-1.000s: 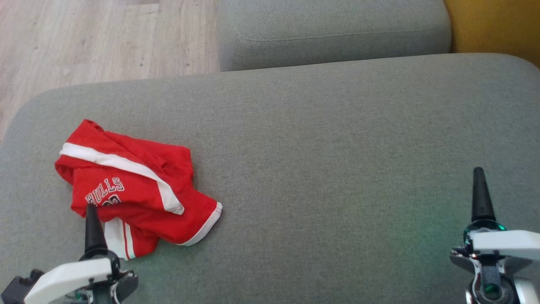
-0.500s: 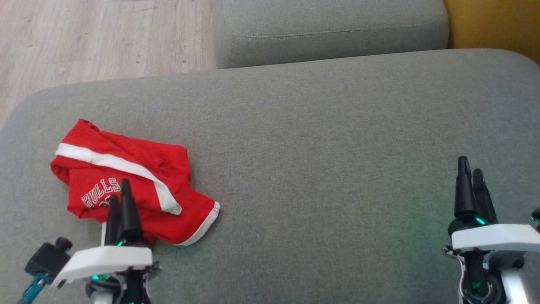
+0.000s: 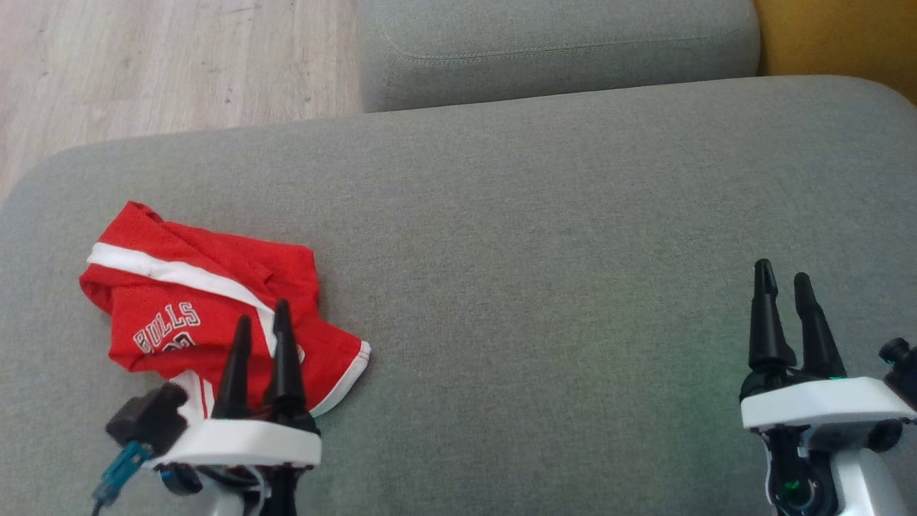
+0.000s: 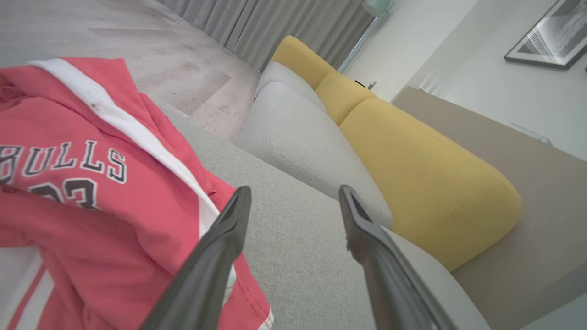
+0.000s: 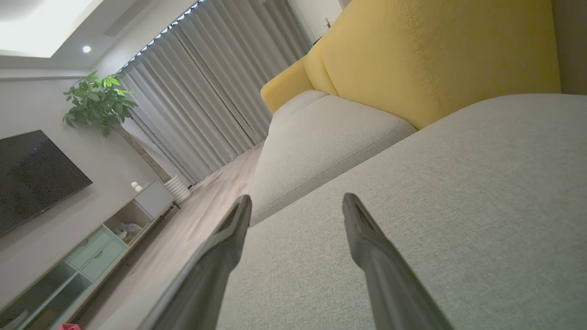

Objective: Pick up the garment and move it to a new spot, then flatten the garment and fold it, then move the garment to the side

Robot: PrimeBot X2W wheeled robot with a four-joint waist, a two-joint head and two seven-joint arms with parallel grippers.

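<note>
The garment (image 3: 193, 308), a red Bulls jersey with white trim, lies crumpled on the left part of the grey sofa cushion (image 3: 537, 236). My left gripper (image 3: 263, 315) is open and hovers over the garment's right edge, with nothing between its fingers. In the left wrist view the garment (image 4: 78, 183) spreads across the left half, and the left gripper (image 4: 293, 195) points past its right edge at bare cushion. My right gripper (image 3: 781, 276) stands open at the lower right, far from the garment. In the right wrist view the right gripper (image 5: 296, 201) faces bare cushion.
A second grey cushion (image 3: 559, 50) lies beyond the seat, with a yellow backrest (image 3: 838, 36) at the upper right. Wooden floor (image 3: 143, 64) shows past the sofa's left edge. A TV cabinet (image 5: 91, 247), a plant (image 5: 101, 98) and curtains (image 5: 206, 96) stand farther off.
My left gripper has moved right and forward over the garment's right edge, and both grippers have turned so both fingers show. The camera has shifted slightly. The garment has not moved.
</note>
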